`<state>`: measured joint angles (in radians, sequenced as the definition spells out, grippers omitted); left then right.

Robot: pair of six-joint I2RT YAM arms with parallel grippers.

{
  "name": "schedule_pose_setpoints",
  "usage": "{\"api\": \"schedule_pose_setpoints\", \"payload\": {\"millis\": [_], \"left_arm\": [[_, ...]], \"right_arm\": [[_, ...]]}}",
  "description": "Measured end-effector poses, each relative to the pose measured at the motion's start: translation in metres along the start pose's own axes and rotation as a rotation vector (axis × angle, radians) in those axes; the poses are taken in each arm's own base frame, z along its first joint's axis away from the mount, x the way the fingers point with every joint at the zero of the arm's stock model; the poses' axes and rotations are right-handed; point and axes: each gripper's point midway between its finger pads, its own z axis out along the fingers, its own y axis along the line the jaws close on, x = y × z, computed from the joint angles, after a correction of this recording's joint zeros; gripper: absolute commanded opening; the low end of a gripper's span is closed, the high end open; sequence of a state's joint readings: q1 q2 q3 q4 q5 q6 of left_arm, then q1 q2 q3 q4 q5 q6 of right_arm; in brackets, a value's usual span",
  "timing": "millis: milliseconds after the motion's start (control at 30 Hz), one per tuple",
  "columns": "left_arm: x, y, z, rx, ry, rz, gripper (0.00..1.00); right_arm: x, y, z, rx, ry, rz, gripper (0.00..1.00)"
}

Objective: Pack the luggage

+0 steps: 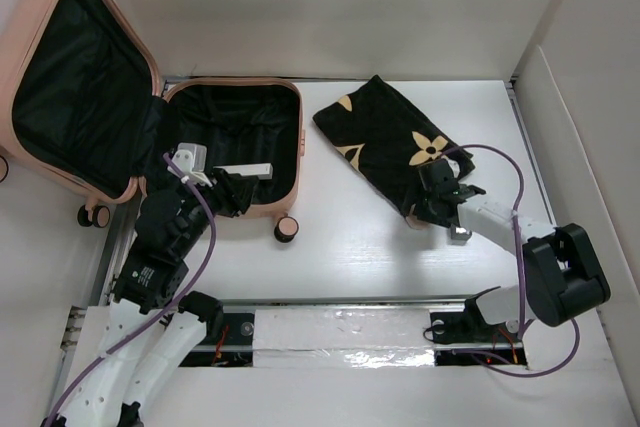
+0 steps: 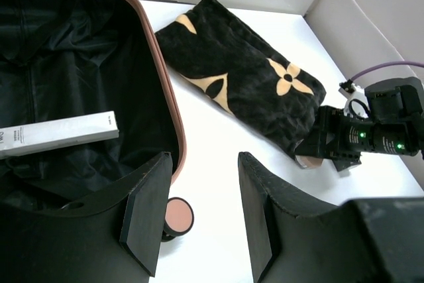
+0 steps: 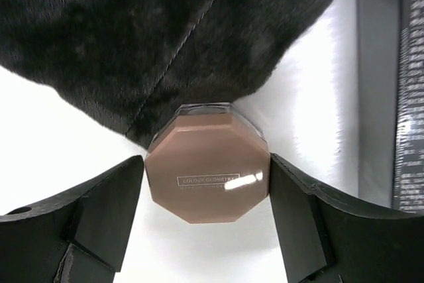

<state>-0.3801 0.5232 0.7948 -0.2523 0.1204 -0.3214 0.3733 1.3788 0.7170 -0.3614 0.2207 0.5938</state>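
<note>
**Operator:** State the position of the luggage.

**Technician:** The luggage (image 1: 75,87) lies open at the far left corner of the tabletop (image 1: 340,257). The lid is tipped back past the left edge, and the base half lies flat with its black lining up.

**Operator:** What is packed?

**Technician:** One item shows inside: a long white box (image 1: 240,169) on the lining of the base half. Judged progress is early to middle.

**Operator:** What is left?

**Technician:** Three items lie outside.
- The black cloth with gold flowers (image 1: 385,142) lies toward the far edge, right of the luggage and apart from it.
- An octagonal brown compact (image 3: 209,177) sits at the cloth's near corner, its far side against the fabric.
- A small grey-and-black box lies beside the compact.

The lid is not yet closed.

**Operator:** Claw states?

**Technician:** The left claw (image 2: 202,164) has its jaws apart and holds nothing. It hangs over the near rim of the base half, beside a caster wheel (image 2: 179,215). The right claw (image 3: 207,164) brackets the compact, one finger at each side. Contact looks made or nearly so, but I cannot tell whether it is clamped.

**Operator:** Step in hand?

**Technician:** Probably the pick-up of the compact, for transfer into the base half.
</note>
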Motion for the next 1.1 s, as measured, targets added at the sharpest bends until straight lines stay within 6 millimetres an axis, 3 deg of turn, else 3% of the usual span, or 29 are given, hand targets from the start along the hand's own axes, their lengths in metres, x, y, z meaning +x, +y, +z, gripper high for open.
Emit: {"api": "schedule_pose_setpoints", "payload": {"millis": [133, 200, 333, 500, 633, 767, 867, 967, 1100], "left_arm": [[-0.002, 0.0, -0.002, -0.001, -0.013, 0.001, 0.42], [-0.003, 0.0, -0.003, 0.0, -0.016, 0.001, 0.42], [-0.004, 0.0, -0.003, -0.003, -0.019, 0.001, 0.42], [-0.004, 0.0, -0.003, -0.005, -0.02, 0.001, 0.42], [-0.004, 0.0, -0.003, -0.005, -0.02, 0.001, 0.42], [-0.004, 0.001, -0.003, -0.005, -0.02, 0.001, 0.42], [-0.004, 0.002, -0.003, -0.011, -0.022, 0.001, 0.41], [-0.006, 0.004, -0.004, -0.027, -0.03, 0.0, 0.41], [-0.009, 0.006, -0.007, -0.037, -0.049, 0.0, 0.41]], "right_arm": [[0.008, 0.0, 0.0, -0.013, 0.026, -0.004, 0.78], [0.01, -0.001, -0.002, -0.015, 0.032, -0.007, 0.65], [0.008, -0.005, -0.009, -0.015, 0.009, -0.005, 0.56], [-0.003, -0.002, -0.031, -0.042, -0.068, -0.01, 0.55], [0.003, 0.022, -0.055, -0.115, -0.084, -0.087, 0.55], [-0.006, 0.094, -0.099, -0.321, -0.109, -0.189, 0.58], [-0.034, 0.176, -0.135, -0.506, -0.171, -0.249, 0.58], [-0.059, 0.261, -0.159, -0.65, -0.231, -0.317, 0.58], [-0.074, 0.366, -0.156, -0.789, -0.286, -0.404, 0.58]]}}
